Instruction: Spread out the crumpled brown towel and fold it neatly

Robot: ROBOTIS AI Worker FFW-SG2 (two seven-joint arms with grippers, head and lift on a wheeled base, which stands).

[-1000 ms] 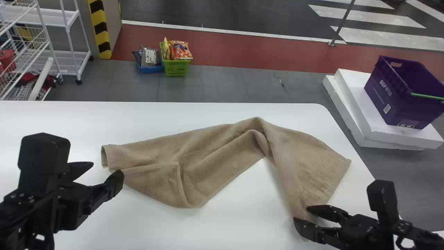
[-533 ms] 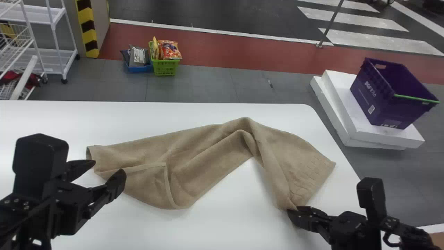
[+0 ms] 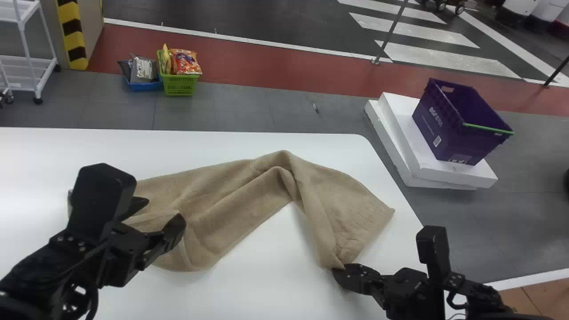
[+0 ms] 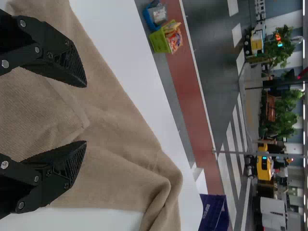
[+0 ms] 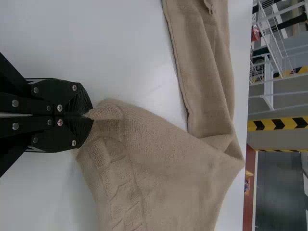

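- Your right gripper has closed: its jaws stood apart around the towel's near corner a second ago and now pinch it, tips together. That likely gives you one anchor for spreading the cloth.
- Your left gripper has moved across over the towel's left part, jaws wide apart with nothing held. You are probably lining up a second grip, so don't pull from the right until it bites.
- The brown towel lies on the table, bent like an upturned V, much as it lay before. It needs opening out before any neat fold.
- Farther off, the purple crate and the floor beyond the table have slid leftward in the head view along with the towel, so your viewpoint has likely turned right.
- You can't tell how many layers the right jaws have caught; catching only one could leave the rest bunched.
- In the head view the left arm covers much of the towel's left end. The left wrist view puts a hemmed corner by the open jaws, but whether they touch cloth is unclear.
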